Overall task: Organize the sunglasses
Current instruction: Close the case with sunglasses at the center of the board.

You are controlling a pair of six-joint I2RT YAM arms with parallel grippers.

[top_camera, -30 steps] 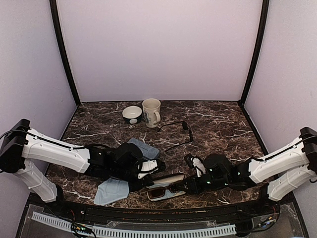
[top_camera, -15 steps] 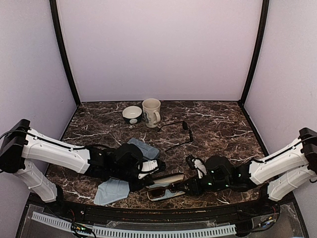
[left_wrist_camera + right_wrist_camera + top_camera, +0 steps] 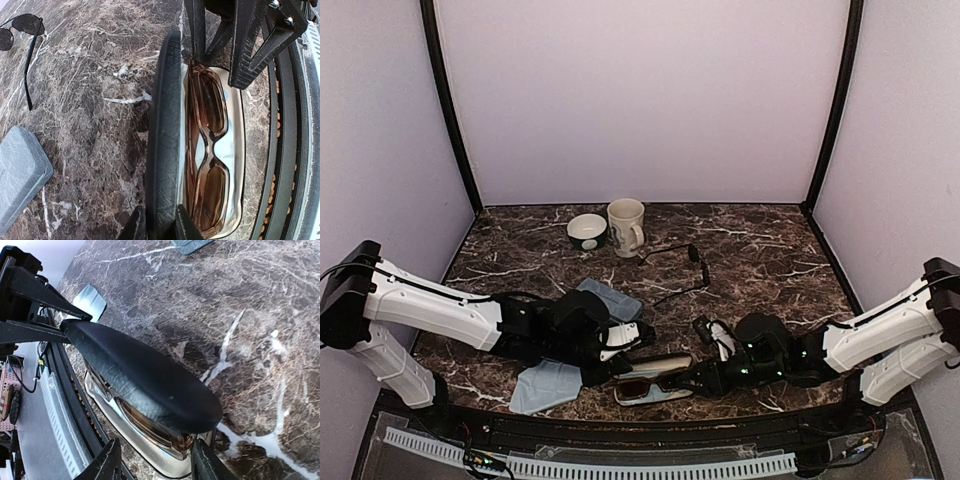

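Note:
The black oval case [image 3: 655, 378] lies open near the table's front edge. The brownish thick-framed sunglasses [image 3: 207, 150] rest folded in its silvery lining. My left gripper [image 3: 160, 230] is shut on the case's raised black lid [image 3: 162, 130], which stands on edge. My right gripper [image 3: 156, 462] is open, one finger on each side of the case's other end, above the brownish sunglasses [image 3: 150, 422]. The thin black wire-framed sunglasses [image 3: 680, 265] lie unfolded on the marble further back, also at the top left of the left wrist view [image 3: 20, 30].
A grey-blue hard case [image 3: 612, 298] lies just behind my left gripper, and a pale blue piece [image 3: 545, 385] lies at the front left. A cream mug [image 3: 626, 227] and a small bowl [image 3: 587, 231] stand at the back. The table's black front rim [image 3: 282, 150] runs right beside the open case.
The right gripper's fingers have drawn in slightly around the case's end. The left gripper keeps its hold on the lid; the right gripper has also moved slightly sideways.

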